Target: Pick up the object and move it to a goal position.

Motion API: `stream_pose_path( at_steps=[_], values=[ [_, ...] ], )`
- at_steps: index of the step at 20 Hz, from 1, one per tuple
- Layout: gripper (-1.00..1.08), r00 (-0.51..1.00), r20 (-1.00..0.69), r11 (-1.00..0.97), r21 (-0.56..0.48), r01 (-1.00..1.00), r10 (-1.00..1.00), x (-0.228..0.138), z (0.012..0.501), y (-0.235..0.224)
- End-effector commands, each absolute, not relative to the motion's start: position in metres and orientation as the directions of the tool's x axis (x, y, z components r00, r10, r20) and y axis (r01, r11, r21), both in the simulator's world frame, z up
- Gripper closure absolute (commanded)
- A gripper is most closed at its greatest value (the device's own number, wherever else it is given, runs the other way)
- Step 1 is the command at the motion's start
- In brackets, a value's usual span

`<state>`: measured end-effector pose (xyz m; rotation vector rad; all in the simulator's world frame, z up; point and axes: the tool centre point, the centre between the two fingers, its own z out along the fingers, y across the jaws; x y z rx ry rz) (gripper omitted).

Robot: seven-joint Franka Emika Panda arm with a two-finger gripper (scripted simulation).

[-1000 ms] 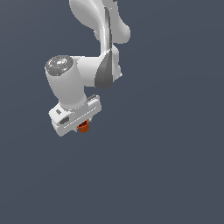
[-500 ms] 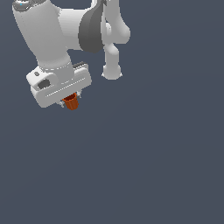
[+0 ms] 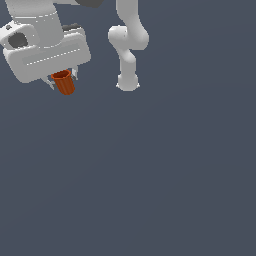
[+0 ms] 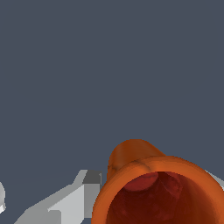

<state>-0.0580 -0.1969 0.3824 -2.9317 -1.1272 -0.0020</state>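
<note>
In the upper left of the exterior view, the white hand [image 3: 63,80] grips the orange cup [image 3: 64,83] between its fingers [image 3: 51,84]. Right of it stands the arm's base [image 3: 127,82] on grey ground [image 3: 150,175].

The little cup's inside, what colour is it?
Darker red inside the orange-red cup, clearest in the wrist view.

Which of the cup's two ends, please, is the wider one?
The open, rimmed end of the cup nearest the wrist camera; the closed base tapers narrower. The gripper holds it.
</note>
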Motion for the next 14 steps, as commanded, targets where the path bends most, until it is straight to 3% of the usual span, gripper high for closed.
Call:
stream_pose_path(
  at_steps=[1, 14],
  values=[
    [1.08, 0.742, 0.001, -0.742, -0.001, 0.67, 0.67, -0.067, 0.403, -0.204],
    [1.08, 0.742, 0.0, -0.742, 0.0, 0.67, 0.67, -0.082, 0.447, -0.22]
  ],
)
